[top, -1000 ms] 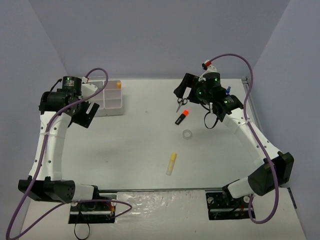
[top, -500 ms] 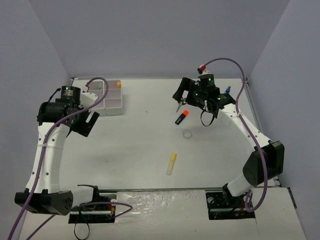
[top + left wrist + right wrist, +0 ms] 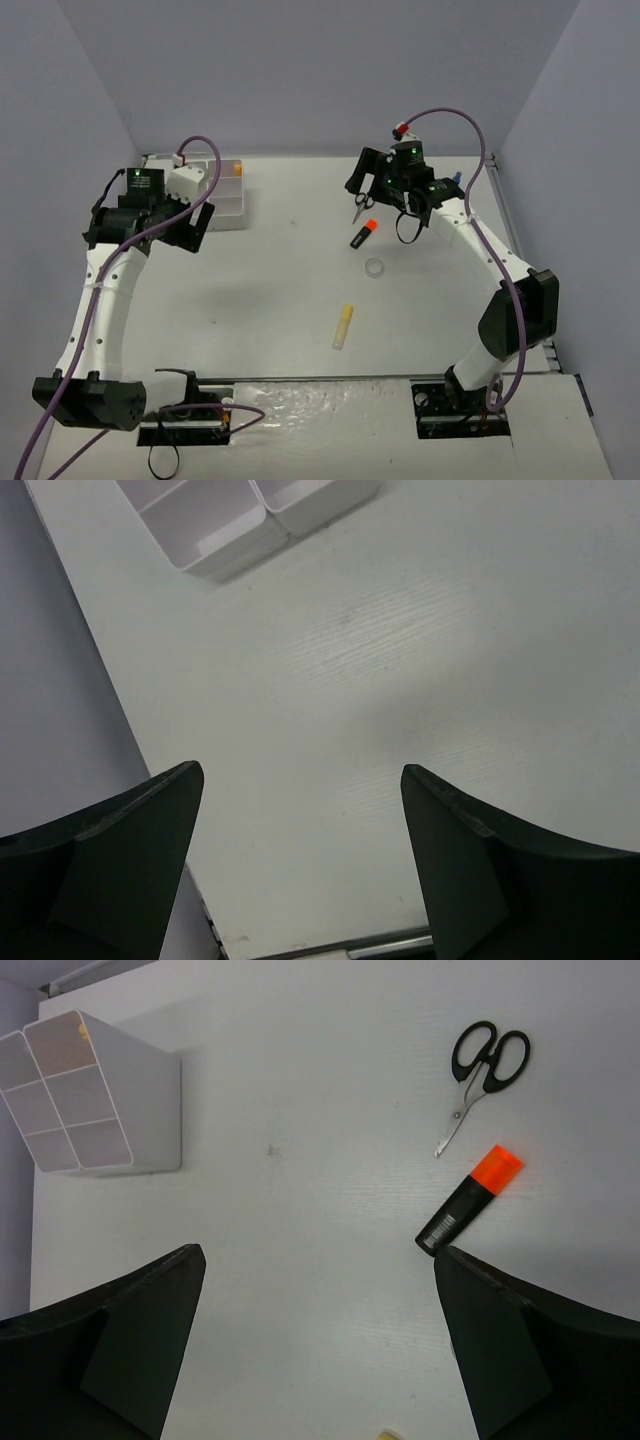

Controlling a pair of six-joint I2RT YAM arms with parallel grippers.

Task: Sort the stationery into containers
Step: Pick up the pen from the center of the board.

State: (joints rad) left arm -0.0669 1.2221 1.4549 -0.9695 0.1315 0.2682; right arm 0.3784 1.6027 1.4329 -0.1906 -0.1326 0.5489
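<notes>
Black-handled scissors (image 3: 362, 205) lie at the far right, also in the right wrist view (image 3: 482, 1070). The orange-black marker (image 3: 363, 234) (image 3: 470, 1198) lies just nearer, then the clear tape ring (image 3: 375, 268) and the yellow stick (image 3: 343, 327). The white organizer tray (image 3: 225, 205) (image 3: 150, 1110) (image 3: 250, 525) stands at the far left. My right gripper (image 3: 358, 175) (image 3: 318, 1252) is open and empty, raised beside the scissors. My left gripper (image 3: 192, 228) (image 3: 300, 770) is open and empty, over bare table just in front of the tray. Pencil and pink piece are out of view.
A small blue-capped bottle (image 3: 456, 180) peeks out behind the right arm at the far right. An orange item (image 3: 237, 169) sits in a far tray compartment. The left wall runs close beside the left gripper (image 3: 60, 680).
My left gripper has swung right and up toward the tray's front. My right arm has drawn its forearm in, with the gripper staying beside the scissors. No item has moved.
</notes>
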